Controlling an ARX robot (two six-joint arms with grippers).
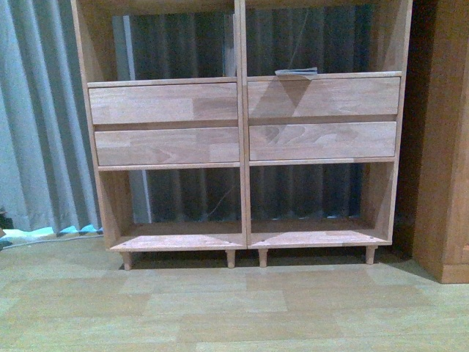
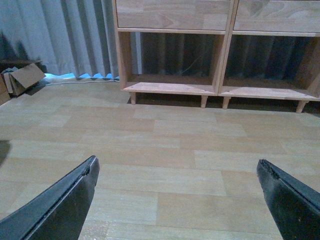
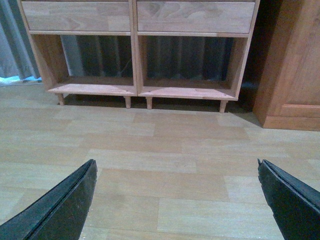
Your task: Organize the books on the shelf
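the light wooden shelf [image 1: 242,125] is standing at the far side of the room on short legs, with a grey curtain [image 1: 37,110] hanging behind it and showing through its open back. a central divider is splitting it into left and right halves, and four plain drawer fronts [image 1: 165,103] are sitting two on each side. a thin pale book [image 1: 297,72] is lying flat in the upper right compartment, on the board just above the right-hand drawers, near the divider; its cover is too small to make out. a darker wooden cabinet [image 1: 443,147] is standing just to the right of the shelf.

the left gripper [image 2: 176,161] is hovering over the bare plank floor [image 2: 165,145], well short of the shelf, its two black fingers [image 2: 65,205] spread wide and holding nothing. a cardboard box [image 2: 22,80] is sitting far to the left by the curtain. the right gripper [image 3: 176,161] is hanging over the floor in the same way, facing the lower right compartment, its jaws wide apart and gripping nothing.
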